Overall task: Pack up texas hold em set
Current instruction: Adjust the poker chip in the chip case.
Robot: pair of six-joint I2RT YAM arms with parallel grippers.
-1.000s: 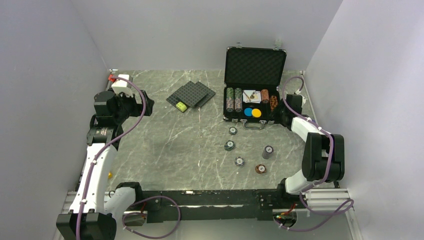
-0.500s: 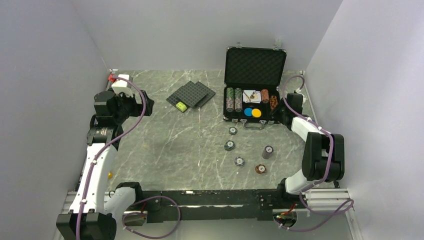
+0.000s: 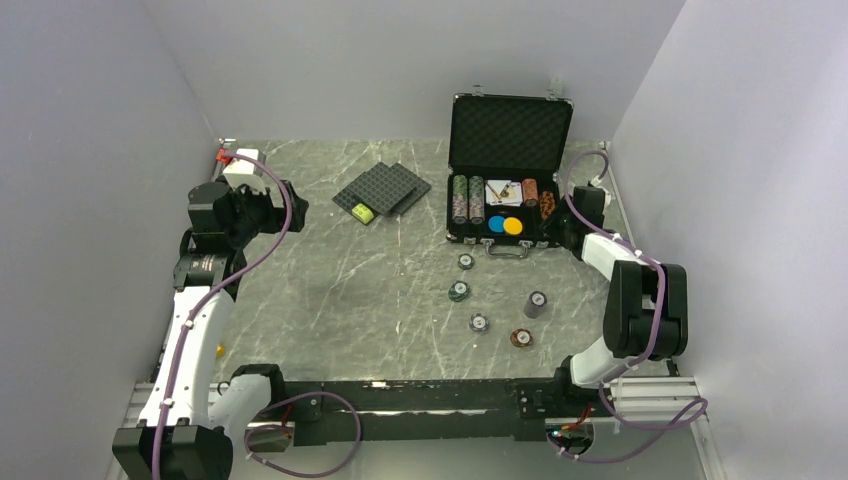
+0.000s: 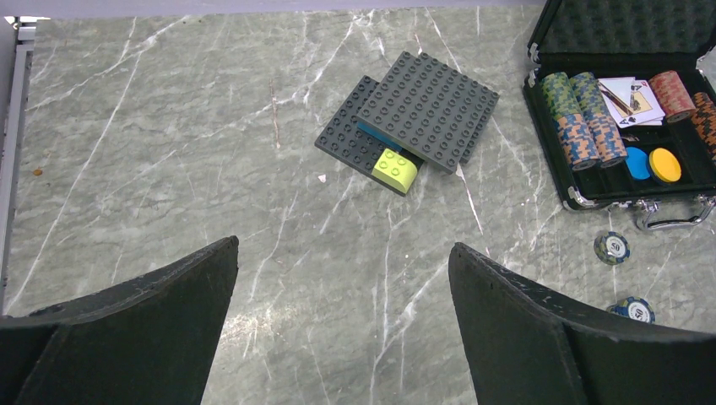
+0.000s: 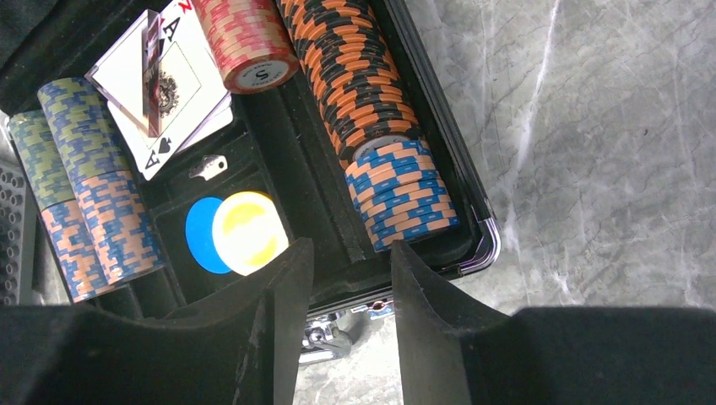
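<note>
The right claw point(image 5: 350, 253) hangs over the near right corner of the open case point(image 3: 510, 132). Its two fingers stand a little apart with nothing between them, so it is released and holds nothing. Just in front of its fingertips a short blue and orange pile of chips point(image 5: 405, 198) lies at the near end of a long orange and black row point(image 5: 338, 67), in the rightmost slot of the case. More to the left inside are a red pile point(image 5: 249, 42), some playing cards point(image 5: 160, 101), a yellow disc point(image 5: 249, 232) that partly covers a blue disc point(image 5: 199, 240), and two green and blue rows point(image 5: 84, 169). The case stands at the far right of the table point(image 3: 330, 270), its lid upright. In front of it several loose piles point(image 3: 479, 322) lie on the table, one of them taller point(image 3: 536, 303). The left claw point(image 4: 342, 245) is spread wide and empty over the left part of the table, well apart from the case. Grey studded plates point(image 4: 426, 110) and a lime brick point(image 4: 395, 169) lie near the case, on its left.
</note>
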